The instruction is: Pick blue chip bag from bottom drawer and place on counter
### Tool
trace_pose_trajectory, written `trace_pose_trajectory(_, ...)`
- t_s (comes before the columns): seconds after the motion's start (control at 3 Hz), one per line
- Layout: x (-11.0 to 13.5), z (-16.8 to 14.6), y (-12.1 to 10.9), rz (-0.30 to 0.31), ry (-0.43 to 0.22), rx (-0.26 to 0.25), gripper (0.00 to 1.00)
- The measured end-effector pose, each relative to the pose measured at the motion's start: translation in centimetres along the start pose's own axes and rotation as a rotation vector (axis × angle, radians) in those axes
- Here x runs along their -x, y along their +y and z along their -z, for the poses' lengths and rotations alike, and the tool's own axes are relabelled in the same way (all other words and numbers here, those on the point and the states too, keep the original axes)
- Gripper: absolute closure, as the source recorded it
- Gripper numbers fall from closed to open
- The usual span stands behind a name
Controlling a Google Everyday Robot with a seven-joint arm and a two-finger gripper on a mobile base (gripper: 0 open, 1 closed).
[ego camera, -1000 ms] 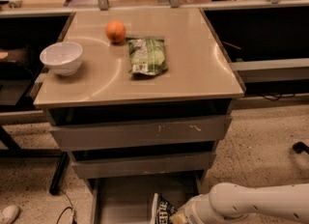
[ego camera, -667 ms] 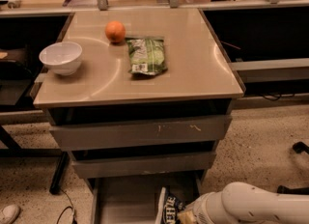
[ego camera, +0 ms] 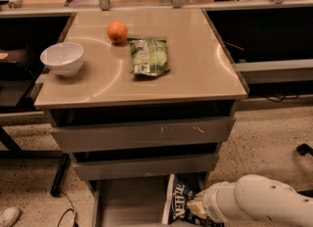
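Observation:
The blue chip bag [ego camera: 177,199] is held up off the floor of the open bottom drawer [ego camera: 127,202], its white lettering facing me. My gripper [ego camera: 197,208] is at the bag's right side, raised above the drawer's floor, and is shut on the bag. My white arm [ego camera: 264,205] reaches in from the lower right. The beige counter [ego camera: 200,69] tops the cabinet above.
On the counter lie a green-and-white snack bag [ego camera: 149,56], an orange [ego camera: 117,32] and a white bowl [ego camera: 62,58]. The two upper drawers [ego camera: 142,133] are nearly closed and overhang the back of the bottom drawer. A speckled floor lies to the right.
The blue chip bag has risen from low in the drawer to upright and higher, gripped by my gripper. My arm has moved up and slightly right.

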State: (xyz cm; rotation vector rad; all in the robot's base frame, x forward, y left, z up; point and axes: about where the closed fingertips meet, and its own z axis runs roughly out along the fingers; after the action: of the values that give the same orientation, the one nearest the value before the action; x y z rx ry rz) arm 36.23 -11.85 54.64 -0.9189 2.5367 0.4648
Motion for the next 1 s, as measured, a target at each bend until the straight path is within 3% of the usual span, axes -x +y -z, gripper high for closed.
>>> trace_pose_trajectory(0.33,0.0,0.0,0.0,0.0,0.0,0.0,1.0)
trace_pose_trajectory(0.67,0.8,2.0,0.2,0.006,-0.019,-0.017,1.0)
trace_pose_trajectory(1.0,3.1,6.5,0.4,0.015,-0.074,-0.043,1.0)
